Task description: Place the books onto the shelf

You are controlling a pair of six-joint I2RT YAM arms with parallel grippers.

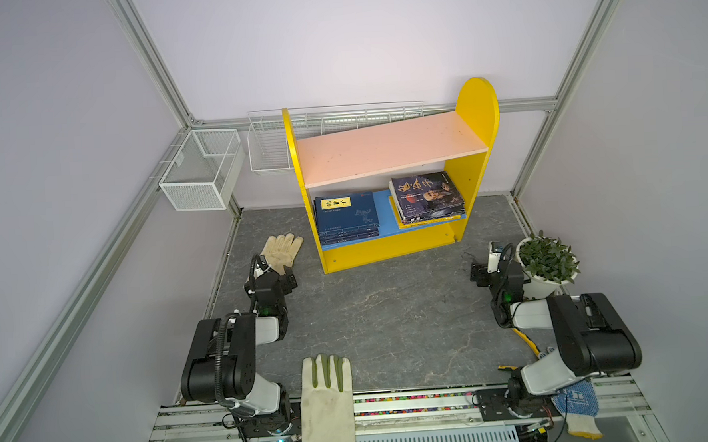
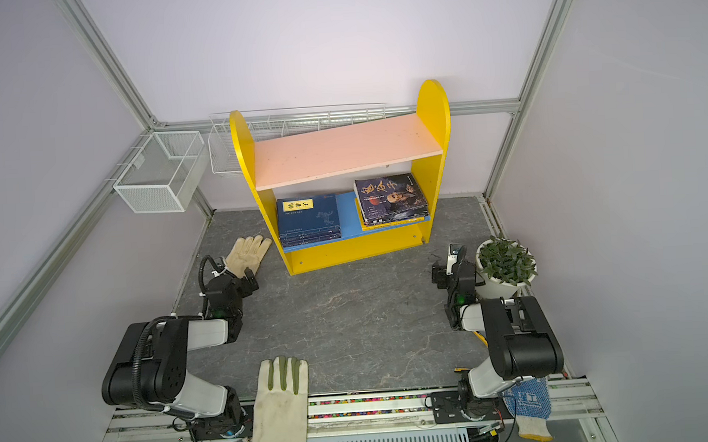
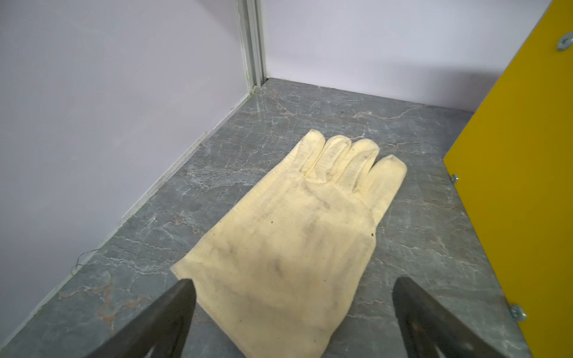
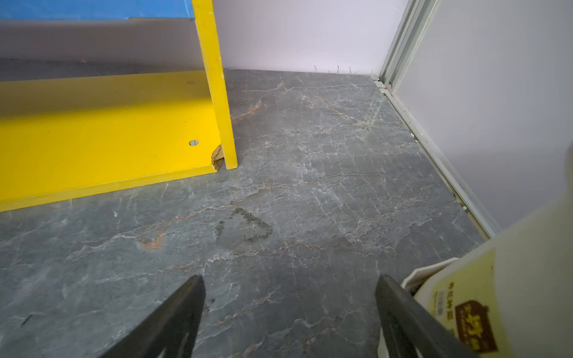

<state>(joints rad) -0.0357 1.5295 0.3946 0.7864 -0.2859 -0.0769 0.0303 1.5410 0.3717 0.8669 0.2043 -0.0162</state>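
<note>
The shelf [image 1: 390, 145] [image 2: 346, 149], with yellow side panels, a pink upper board and a blue lower board, stands at the back of the grey table. On the blue board lie two stacks of books: navy ones [image 1: 347, 217] [image 2: 308, 217] at the left and dark picture-covered ones over a yellow one [image 1: 426, 196] [image 2: 390, 198] at the right. My left gripper [image 3: 293, 286] [image 1: 282, 275] is open above a cream glove, left of the shelf. My right gripper [image 4: 290, 283] [image 1: 482, 271] is open over bare table, right of the shelf's yellow base [image 4: 102, 136]. Neither holds anything.
A cream glove [image 3: 294, 235] [image 1: 282, 250] lies by the shelf's left panel [image 3: 521, 173]. A white pot with a green plant [image 1: 548, 266] [image 4: 502, 297] stands close beside the right gripper. Another glove [image 1: 327, 402] drapes over the front rail. White wire baskets [image 1: 202, 169] hang at the back left.
</note>
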